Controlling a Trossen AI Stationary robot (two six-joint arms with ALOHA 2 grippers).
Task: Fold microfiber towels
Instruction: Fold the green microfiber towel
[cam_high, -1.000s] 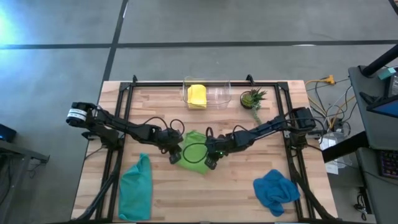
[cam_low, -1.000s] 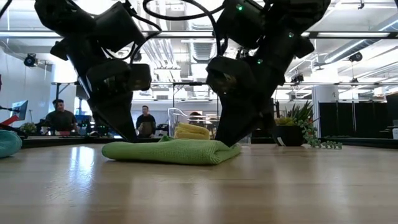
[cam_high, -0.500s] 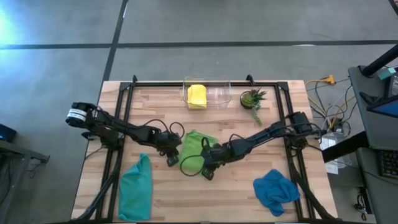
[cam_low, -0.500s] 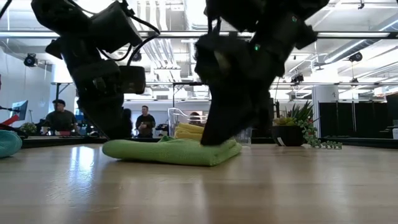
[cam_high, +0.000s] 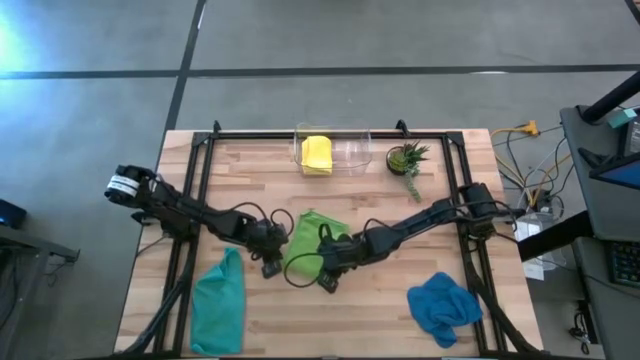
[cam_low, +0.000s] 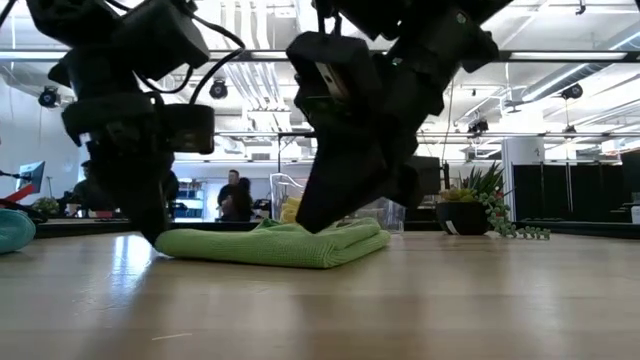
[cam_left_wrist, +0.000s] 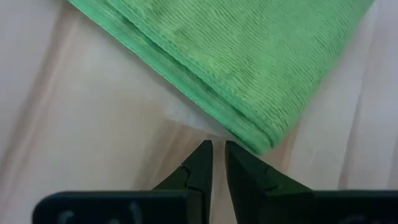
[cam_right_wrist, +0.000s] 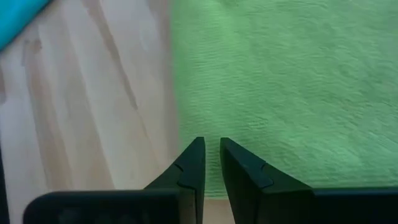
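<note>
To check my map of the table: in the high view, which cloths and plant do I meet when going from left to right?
teal towel → yellow towel → potted plant → blue towel. The lime green towel overlaps the yellow one in this order, so I leave it out.

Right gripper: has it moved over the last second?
Yes. The right gripper slid across the lime green towel toward the table's near edge, away from the potted plant.

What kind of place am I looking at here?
Probably a robotics lab or open workshop: bare ceiling ducts, people at desks in the background, and a wooden table with two robot arms working on a lime green towel.
</note>
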